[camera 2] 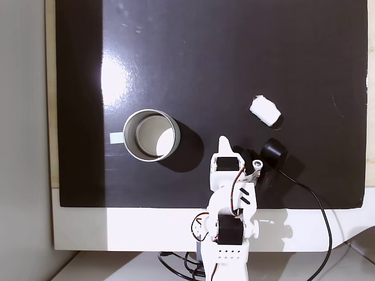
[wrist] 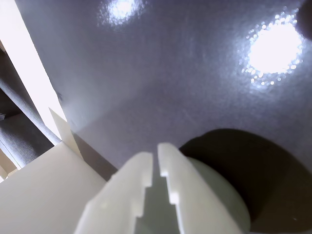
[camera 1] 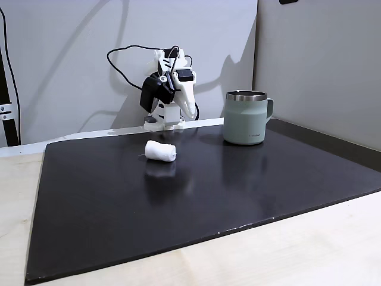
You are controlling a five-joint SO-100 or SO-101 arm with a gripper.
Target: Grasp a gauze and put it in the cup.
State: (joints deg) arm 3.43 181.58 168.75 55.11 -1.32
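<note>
The gauze (camera 1: 159, 151) is a small white fabric roll lying on its side on the black mat, left of the cup in a fixed view. From above, the gauze (camera 2: 265, 110) lies to the right of the arm's tip. The cup (camera 1: 245, 117) is a pale green mug with a steel rim, standing upright at the mat's back; its rim (camera 2: 126, 136) is left of the arm. My gripper (camera 2: 223, 141) is low over the mat in front of the arm's base, between the two and touching neither. In the wrist view the gripper (wrist: 157, 158) is shut with nothing between its fingers.
A black mat (camera 1: 178, 202) covers most of the light wooden table (camera 1: 309, 250). The arm's base (camera 2: 225, 240) sits at the mat's back edge with a black cable (camera 2: 316, 211) trailing off. Grey walls stand behind and to the right in a fixed view.
</note>
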